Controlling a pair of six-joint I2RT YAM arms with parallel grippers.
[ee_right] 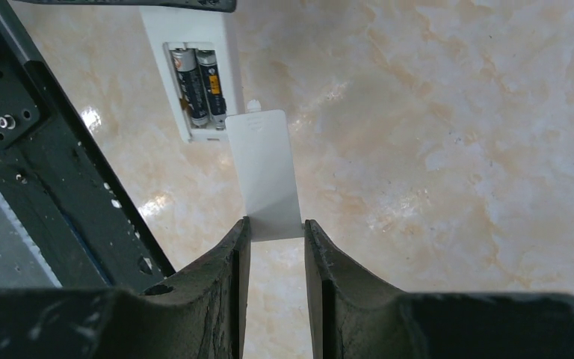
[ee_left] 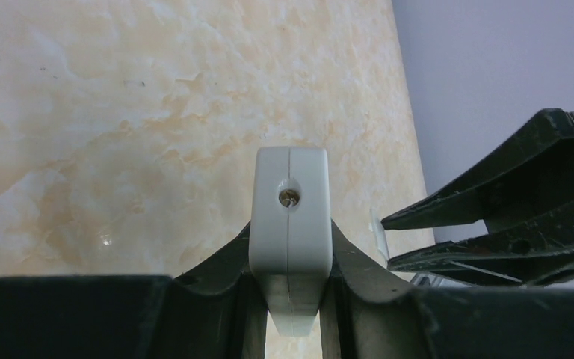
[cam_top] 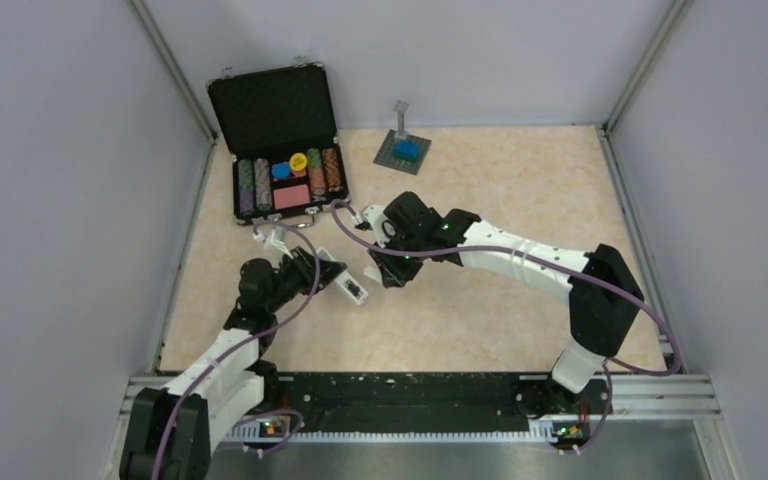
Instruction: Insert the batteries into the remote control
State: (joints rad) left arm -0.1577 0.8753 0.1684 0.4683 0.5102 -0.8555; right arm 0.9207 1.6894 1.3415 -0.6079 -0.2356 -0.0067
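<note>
My left gripper [cam_top: 328,274] is shut on the white remote control [cam_top: 353,288] and holds it end-on in the left wrist view [ee_left: 290,217]. The remote's back compartment is open, and the two dark batteries [ee_right: 187,86] [ee_right: 211,81] lie side by side inside it. My right gripper [ee_right: 275,224] is shut on the small white cover plate [ee_right: 267,176]. The plate's far end is a little to the right of the remote, with a gap between them. The right gripper [cam_top: 385,272] sits just right of the remote. Its fingers [ee_left: 493,217] show at the right of the left wrist view.
An open black case [cam_top: 285,165] of poker chips stands at the back left. A grey baseplate [cam_top: 403,150] with a blue brick and a post is at the back centre. Walls close in the left, right and back sides. A black rail [cam_top: 410,390] runs along the near edge.
</note>
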